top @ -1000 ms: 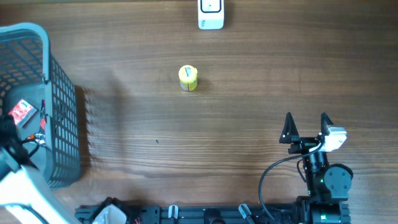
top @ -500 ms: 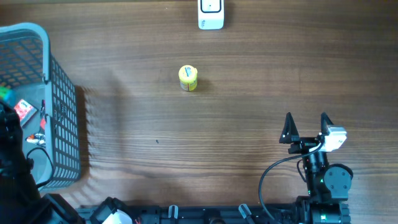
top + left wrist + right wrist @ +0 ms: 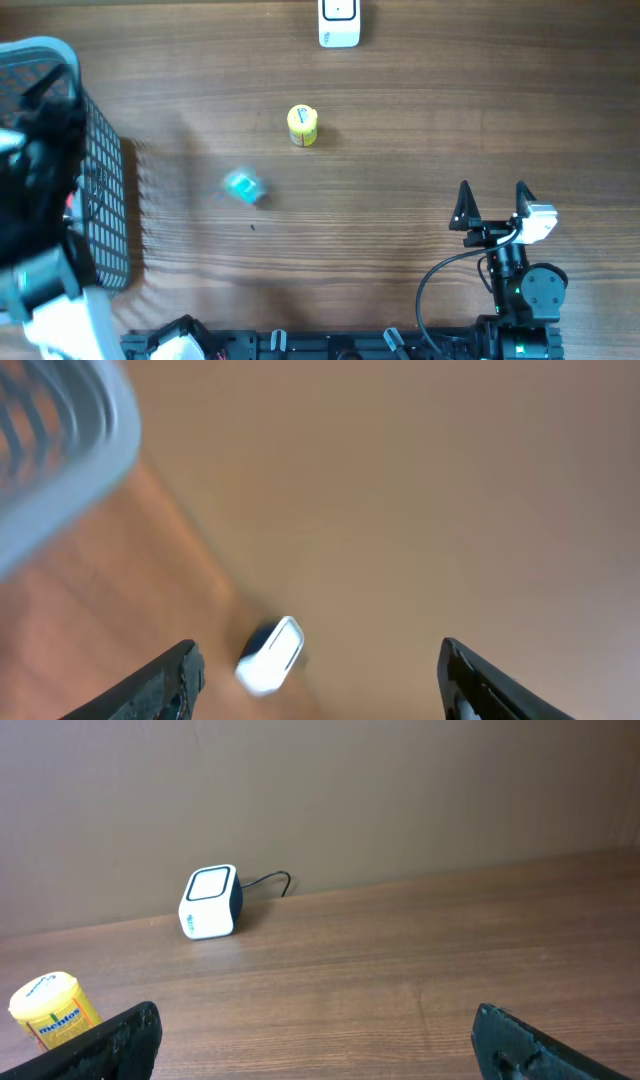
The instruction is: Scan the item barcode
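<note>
- One small teal item (image 3: 242, 187), blurred, on the brown wooden table (image 3: 400, 120) beside one grey-blue plastic mesh basket (image 3: 100, 200).
- One yellow cylindrical tub (image 3: 302, 126) stands roughly between it and one white cube scanner (image 3: 339, 22).
- Left gripper (image 3: 318, 650) and right gripper (image 3: 492, 205): both spread, empty.

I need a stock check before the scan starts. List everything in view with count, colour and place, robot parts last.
table: one, brown wood, under everything.
basket: one, blue-grey mesh, at the table's left edge, partly covered by the left arm.
scanner: one, white with a dark back, at the far edge near the middle.
yellow tub: one, yellow, on the table a little nearer than the scanner.
teal item: one, teal, blurred, between the basket and the yellow tub.
left gripper: one, black, open with nothing between its fingers, by the basket.
right gripper: one, black, open and empty, at the near right.
</note>
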You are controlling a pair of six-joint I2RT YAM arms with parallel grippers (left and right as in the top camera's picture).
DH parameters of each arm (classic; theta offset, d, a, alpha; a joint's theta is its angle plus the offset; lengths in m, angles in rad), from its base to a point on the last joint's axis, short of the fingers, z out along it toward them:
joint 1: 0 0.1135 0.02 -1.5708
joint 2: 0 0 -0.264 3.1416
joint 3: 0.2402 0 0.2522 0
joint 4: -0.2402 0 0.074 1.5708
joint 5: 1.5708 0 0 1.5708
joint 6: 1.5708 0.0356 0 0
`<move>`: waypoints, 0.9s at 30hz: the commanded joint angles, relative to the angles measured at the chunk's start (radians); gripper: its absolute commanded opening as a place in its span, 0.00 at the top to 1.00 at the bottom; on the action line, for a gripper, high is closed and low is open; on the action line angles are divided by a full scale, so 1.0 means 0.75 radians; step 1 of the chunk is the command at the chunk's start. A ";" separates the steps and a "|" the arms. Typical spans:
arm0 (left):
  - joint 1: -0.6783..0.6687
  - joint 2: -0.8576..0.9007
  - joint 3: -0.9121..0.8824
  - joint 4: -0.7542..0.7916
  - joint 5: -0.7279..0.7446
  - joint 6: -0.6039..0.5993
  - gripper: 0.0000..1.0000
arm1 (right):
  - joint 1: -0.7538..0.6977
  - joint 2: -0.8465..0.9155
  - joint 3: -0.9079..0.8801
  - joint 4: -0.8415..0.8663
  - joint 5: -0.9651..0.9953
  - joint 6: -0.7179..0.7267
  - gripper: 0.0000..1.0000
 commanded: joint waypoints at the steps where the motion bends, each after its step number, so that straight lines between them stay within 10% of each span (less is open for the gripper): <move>1: -0.154 0.181 0.013 0.005 -0.035 0.055 0.29 | 0.006 -0.007 -0.002 0.003 0.009 0.011 0.00; 27: -0.337 0.327 0.013 -0.039 -0.290 0.204 0.28 | 0.006 -0.007 -0.002 0.003 0.009 0.011 0.00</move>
